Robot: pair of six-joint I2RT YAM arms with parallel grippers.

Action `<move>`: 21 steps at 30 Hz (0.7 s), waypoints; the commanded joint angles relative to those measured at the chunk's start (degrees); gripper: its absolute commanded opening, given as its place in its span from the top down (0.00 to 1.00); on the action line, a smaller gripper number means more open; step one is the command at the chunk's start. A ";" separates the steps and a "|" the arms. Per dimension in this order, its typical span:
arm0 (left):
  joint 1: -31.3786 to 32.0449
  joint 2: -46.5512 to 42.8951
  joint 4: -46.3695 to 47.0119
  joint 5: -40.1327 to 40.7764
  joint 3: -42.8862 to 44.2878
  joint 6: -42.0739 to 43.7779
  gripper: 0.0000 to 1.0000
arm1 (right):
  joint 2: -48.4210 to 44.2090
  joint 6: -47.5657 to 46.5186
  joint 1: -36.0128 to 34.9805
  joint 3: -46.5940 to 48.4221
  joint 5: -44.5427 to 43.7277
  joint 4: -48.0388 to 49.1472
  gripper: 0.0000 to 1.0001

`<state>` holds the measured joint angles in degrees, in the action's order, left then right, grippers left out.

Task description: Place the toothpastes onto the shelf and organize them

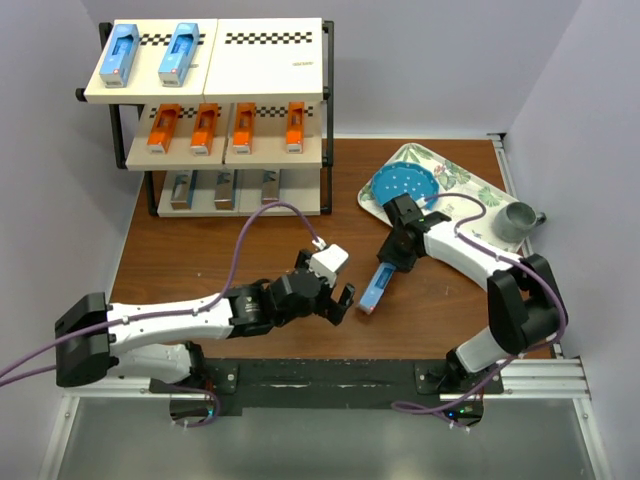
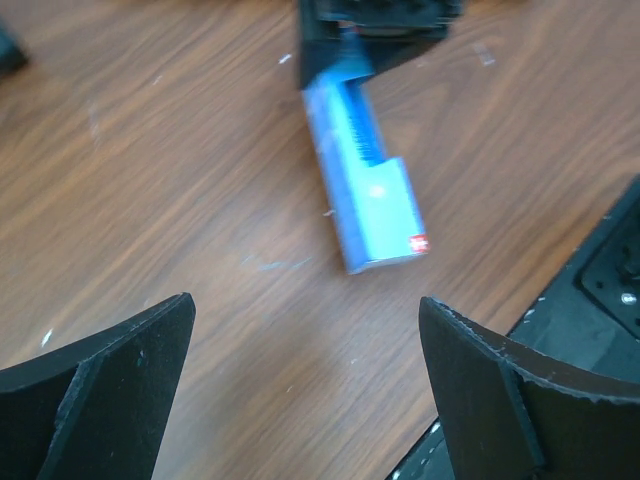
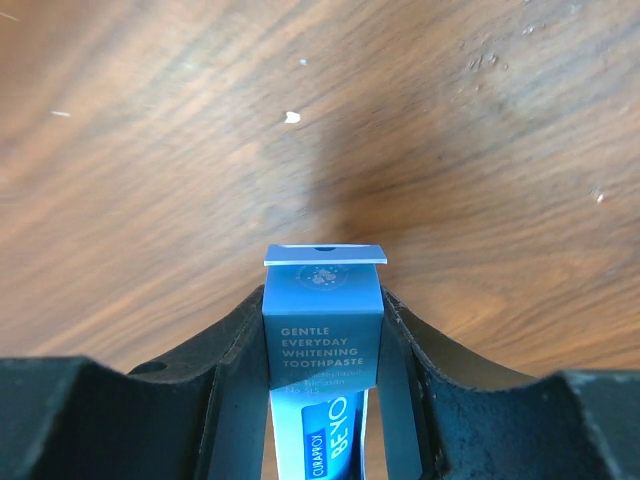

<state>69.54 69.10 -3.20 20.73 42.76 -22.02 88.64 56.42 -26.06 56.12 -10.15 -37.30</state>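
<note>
**A:** Brown wood-grain table (image 1: 200, 250), white walls (image 1: 430, 60) around it. Where is your carton?

**B:** Right of centre on the table. Your right gripper (image 1: 392, 262) is clamped on the far end of a light blue toothpaste carton (image 1: 376, 290), which slants toward the near edge. You cannot tell whether its free end touches the wood.

**A:** And your left gripper (image 1: 337, 303)?

**B:** Its jaws are spread wide with nothing in them, just left of that carton and facing it.

**A:** How will it handle?

**B:** Probably light, thin card. It should be stiff along its length, but it would dent under a hard squeeze, and the glossy print may slip. Take it across the narrow sides near the middle so it doesn't swing.

**A:** How does it look?

**B:** Long and rectangular, blue, with white lettering that reads "gentle everyday whitening toothpaste" and a small red mark at the near end.

**A:** Where should you take it?

**B:** To the shelf (image 1: 270, 65), far left. Two blue cartons (image 1: 118, 55) lie on the top board's left half, orange cartons (image 1: 204, 128) fill the middle tier, and silver-grey cartons (image 1: 223, 188) sit on the bottom.
</note>
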 commanded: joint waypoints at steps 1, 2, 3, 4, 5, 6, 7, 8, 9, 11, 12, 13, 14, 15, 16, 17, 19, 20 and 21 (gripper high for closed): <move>3.23 1.38 12.15 2.56 -1.54 7.34 0.00 | -4.88 7.03 1.37 0.22 6.89 -1.11 0.76; 3.67 1.65 13.47 2.65 -1.80 8.65 0.00 | -5.58 8.43 1.80 0.13 7.77 -1.20 0.76; 4.02 2.26 15.92 2.65 -2.15 9.27 0.00 | -6.72 9.14 1.98 -0.04 8.48 -1.11 0.76; 4.81 2.70 16.99 2.73 -2.33 9.89 0.00 | -7.42 9.84 2.33 -0.30 9.87 -1.02 0.77; 5.17 3.23 18.65 2.74 -2.33 11.55 0.00 | -7.95 11.15 2.51 -0.48 10.06 -0.76 0.77; 5.52 4.45 19.19 3.00 -2.07 12.17 0.00 | -9.00 11.77 2.68 -0.92 10.85 -0.67 0.77; 6.13 5.16 19.46 3.17 -1.81 12.70 0.00 | -9.53 12.48 2.95 -1.18 11.99 -0.15 0.76; 6.40 5.78 19.81 3.35 -1.46 13.75 0.00 | -10.06 13.53 3.04 -1.45 13.30 0.03 0.77; 6.92 6.83 20.25 3.70 -1.19 14.37 0.00 | -10.94 14.06 3.12 -1.97 13.93 0.21 0.76; 7.36 7.71 21.82 5.10 -1.54 16.12 0.00 | -11.65 15.11 3.21 -2.24 15.24 0.65 0.77; 7.71 8.41 22.36 5.89 -1.63 16.65 0.00 | -11.91 15.38 3.13 -2.41 15.60 0.74 0.77; 7.80 8.68 22.80 6.60 -1.72 17.09 0.00 | -12.35 15.64 3.21 -2.42 15.95 0.82 0.77; 7.89 8.94 23.67 8.08 -1.72 17.97 0.01 | -12.61 15.82 3.21 -2.50 16.56 0.91 0.77; 7.98 9.47 24.03 8.88 -1.72 18.41 0.02 | -12.70 16.00 3.21 -2.50 16.74 1.00 0.77; 7.98 9.73 24.47 9.67 -1.72 18.85 0.02 | -13.14 16.09 3.21 -2.59 16.74 1.00 0.77; 7.98 9.91 25.52 10.98 -1.72 19.90 0.05 | -13.32 16.26 3.21 -2.68 16.74 1.17 0.77; 7.98 10.61 26.66 11.96 -1.63 21.05 0.08 | -13.84 16.26 3.12 -2.86 16.74 1.09 0.77; 7.98 10.88 27.80 12.40 -1.54 21.75 0.12 | -13.93 16.44 3.21 -3.03 16.74 1.09 0.77; 7.98 11.66 28.25 12.49 -1.37 23.32 0.14 | -14.11 16.35 3.21 -3.03 16.83 1.17 0.77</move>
<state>77.28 79.46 17.63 28.86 40.99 -3.79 76.60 70.83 -23.11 53.47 4.29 -37.60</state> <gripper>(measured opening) 0.897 0.428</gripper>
